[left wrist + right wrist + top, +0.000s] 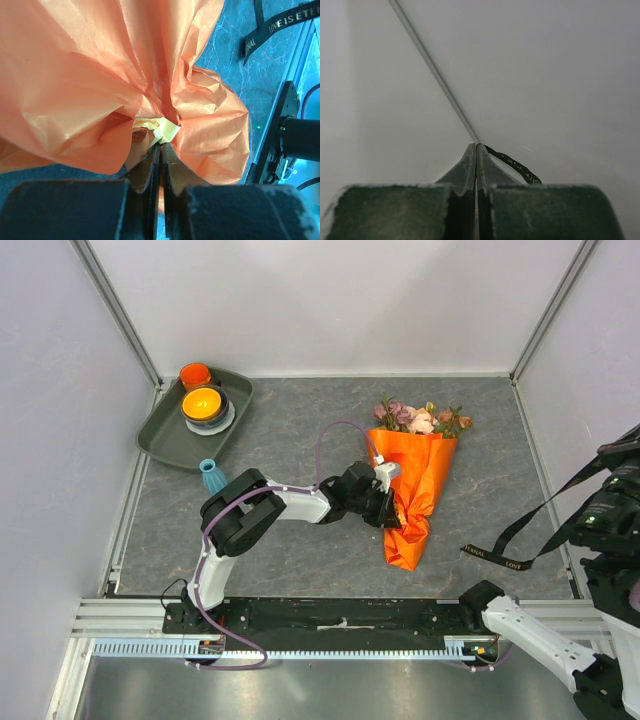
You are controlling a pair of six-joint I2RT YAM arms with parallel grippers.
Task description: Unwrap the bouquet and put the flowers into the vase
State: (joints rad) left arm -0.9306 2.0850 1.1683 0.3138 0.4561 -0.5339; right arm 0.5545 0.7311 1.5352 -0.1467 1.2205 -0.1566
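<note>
The bouquet (415,490) lies on the grey table, wrapped in orange paper (90,75), with its flowers (420,418) pointing to the back. My left gripper (395,508) is at the wrap's gathered neck. Its jaws (161,144) are shut on a pale yellow strip of tape (165,129) there. The black ribbon (510,540) is off the bouquet and runs from the table up to my right gripper (608,452), raised at the right edge. The right jaws (476,146) are shut on the ribbon (517,167). The teal vase (212,475) stands upright, left of the left arm.
A grey-green tray (165,435) at the back left holds an orange cup (196,374) and an orange bowl (204,403) on a white plate. White walls close in three sides. An aluminium rail (300,620) runs along the near edge.
</note>
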